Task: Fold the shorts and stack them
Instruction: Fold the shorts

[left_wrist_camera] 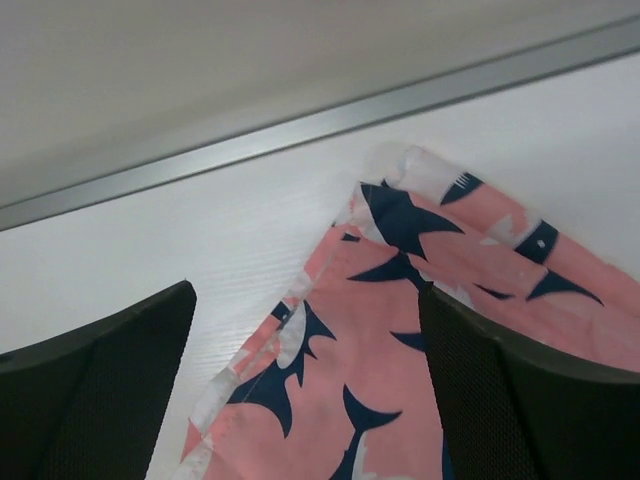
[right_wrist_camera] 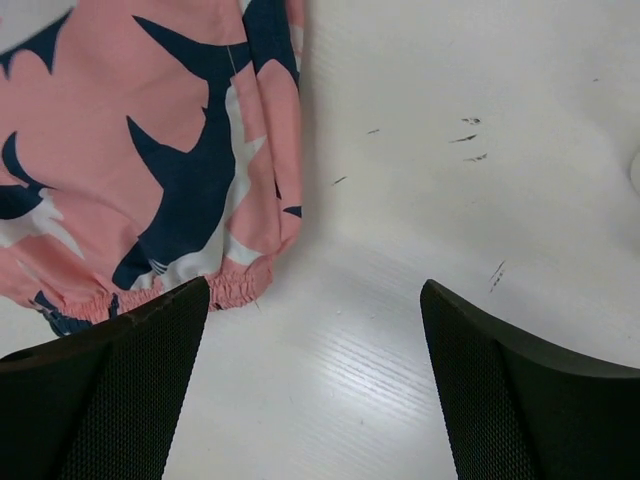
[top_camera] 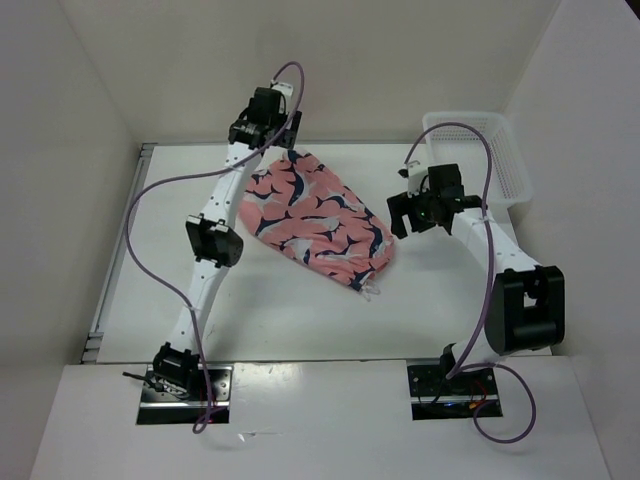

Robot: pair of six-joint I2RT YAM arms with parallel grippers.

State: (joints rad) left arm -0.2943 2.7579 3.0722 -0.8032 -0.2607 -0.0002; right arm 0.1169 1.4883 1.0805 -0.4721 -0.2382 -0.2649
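The salmon-pink shorts (top_camera: 315, 213) with navy-and-white shapes lie folded on the white table, running from the far middle down to the right. My left gripper (top_camera: 272, 128) hovers over their far corner with its jaws wide apart; the cloth (left_wrist_camera: 400, 330) lies between and below the fingers, not held. My right gripper (top_camera: 420, 212) is open and empty just right of the shorts; their gathered waistband edge (right_wrist_camera: 215, 288) shows at the left of the right wrist view, beside the left finger (right_wrist_camera: 110, 400).
A white mesh basket (top_camera: 478, 155) stands at the far right of the table. A metal rail (left_wrist_camera: 320, 125) runs along the table's far edge under the back wall. Enclosure walls stand on the left, back and right.
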